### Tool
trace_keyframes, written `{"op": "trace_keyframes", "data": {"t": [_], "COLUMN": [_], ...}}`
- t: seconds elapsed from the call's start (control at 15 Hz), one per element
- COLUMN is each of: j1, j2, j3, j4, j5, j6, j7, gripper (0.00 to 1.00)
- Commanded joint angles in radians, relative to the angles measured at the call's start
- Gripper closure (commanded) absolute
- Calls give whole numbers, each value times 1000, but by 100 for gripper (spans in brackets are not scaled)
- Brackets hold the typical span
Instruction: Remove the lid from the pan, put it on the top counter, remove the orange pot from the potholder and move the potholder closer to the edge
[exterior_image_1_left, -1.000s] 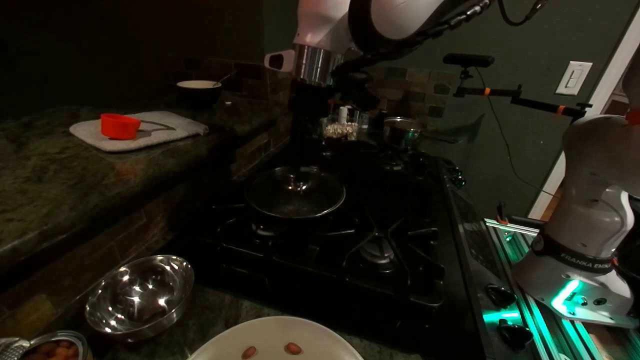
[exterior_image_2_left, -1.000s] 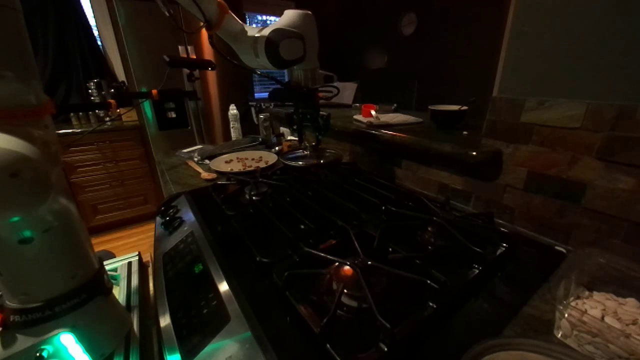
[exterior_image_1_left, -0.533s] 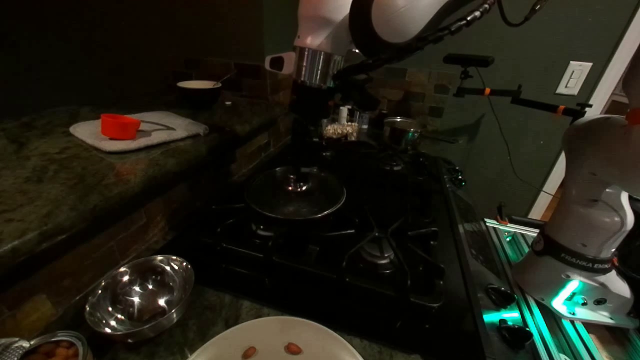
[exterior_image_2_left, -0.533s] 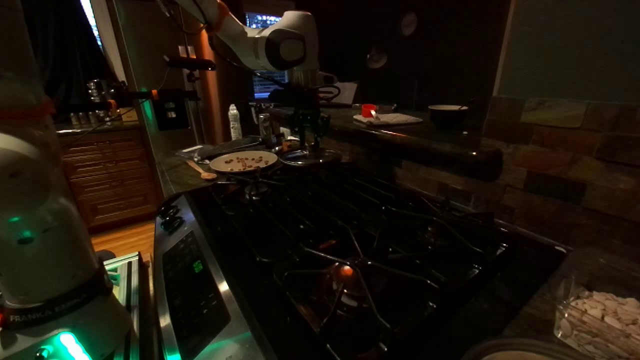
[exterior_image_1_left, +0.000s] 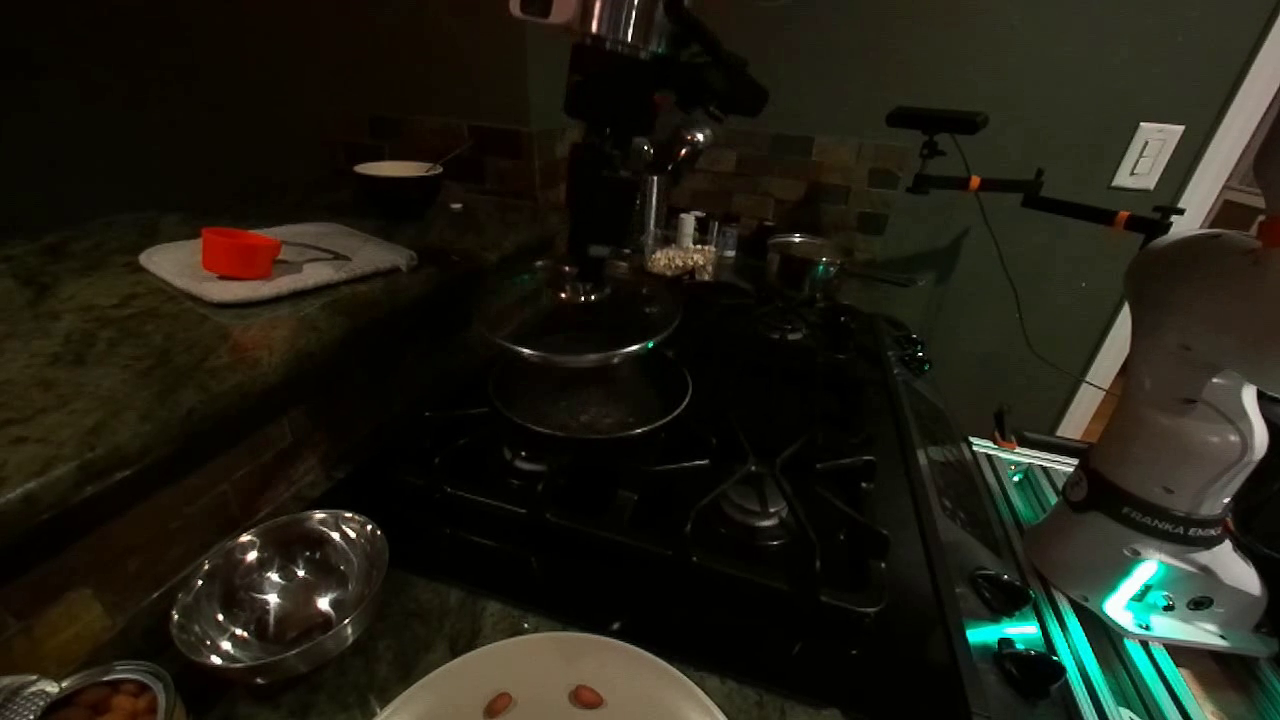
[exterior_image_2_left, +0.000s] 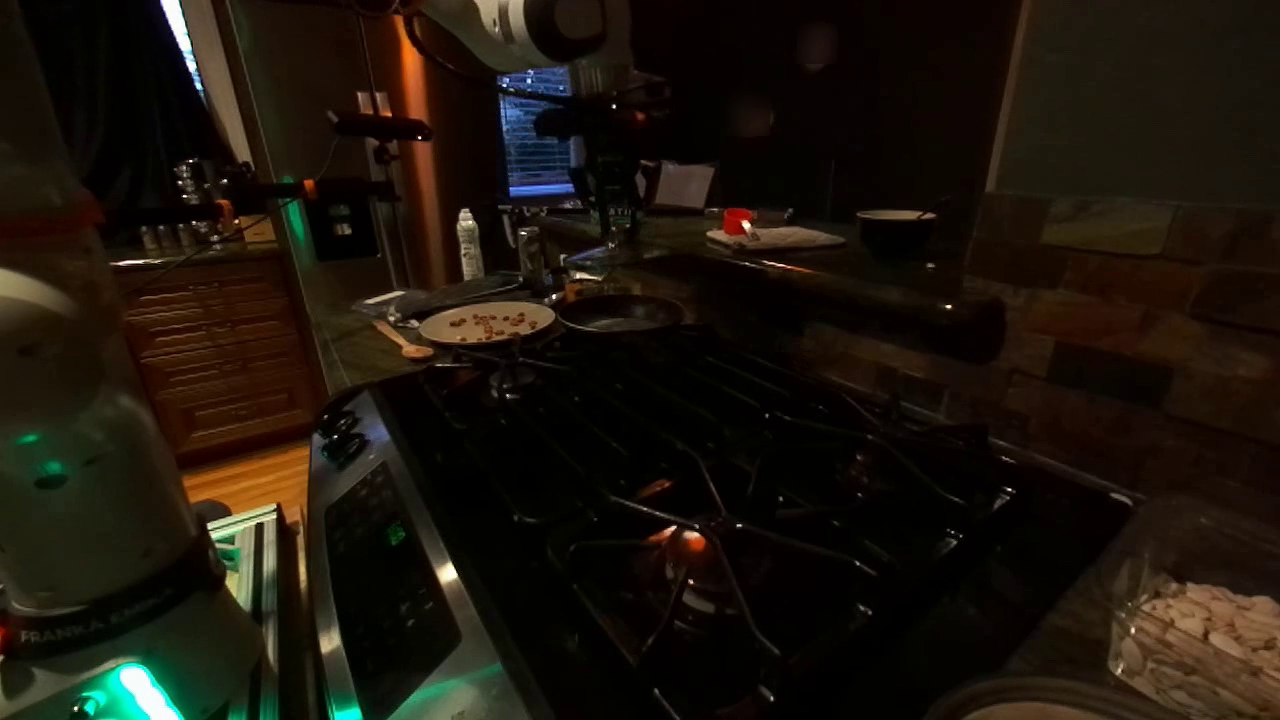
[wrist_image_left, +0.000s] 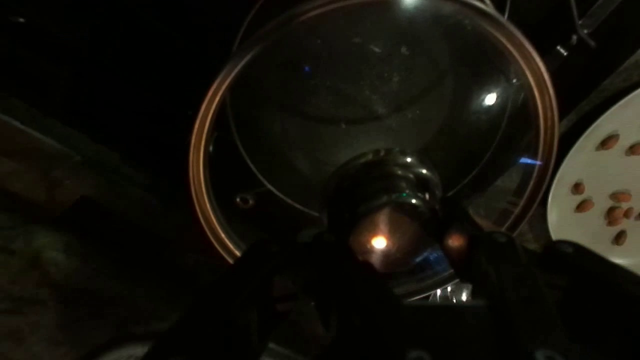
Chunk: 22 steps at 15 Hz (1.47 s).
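Observation:
My gripper (exterior_image_1_left: 588, 270) is shut on the knob of the glass lid (exterior_image_1_left: 590, 330) and holds it above the black pan (exterior_image_1_left: 590, 408), with a gap between them. In an exterior view the gripper (exterior_image_2_left: 614, 235) and lid (exterior_image_2_left: 600, 256) are dark and hard to make out over the uncovered pan (exterior_image_2_left: 620, 316). In the wrist view the fingers (wrist_image_left: 392, 235) stand around the shiny knob, and the lid (wrist_image_left: 360, 85) shows the pan through its glass. The orange pot (exterior_image_1_left: 238, 254) sits on the white potholder (exterior_image_1_left: 345, 258) on the top counter (exterior_image_1_left: 290, 350).
A steel bowl (exterior_image_1_left: 280, 600) and a white plate (exterior_image_1_left: 550, 680) with nuts stand near the stove (exterior_image_1_left: 650, 520). A dark bowl (exterior_image_1_left: 397, 185) stands on the raised counter. A saucepan (exterior_image_1_left: 800, 265) and a clear container (exterior_image_1_left: 683, 258) are at the back.
The gripper and arm have risen, lifting the lid off the pan. The pan is now uncovered. The orange pot and potholder have not moved.

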Motion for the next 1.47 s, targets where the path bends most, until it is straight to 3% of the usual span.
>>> {"op": "trace_keyframes", "data": {"t": [0.0,0.07,0.13,0.47,0.53,0.93,1.4], "j1": [-15,-21,-17,-30,-30,-67,-133], "j2": [60,88,25,81,84,290,532], "j3": [3,-2,6,4,4,-42,-73], "j4": [182,235,122,207,207,458,817], "j5": [-14,10,1,1,1,-108,-37], "j6": [-94,-121,-64,-95,-95,-144,-294], "j7": [27,32,13,19,20,69,150], "gripper": [77,77,52,52,77,77,77]}}
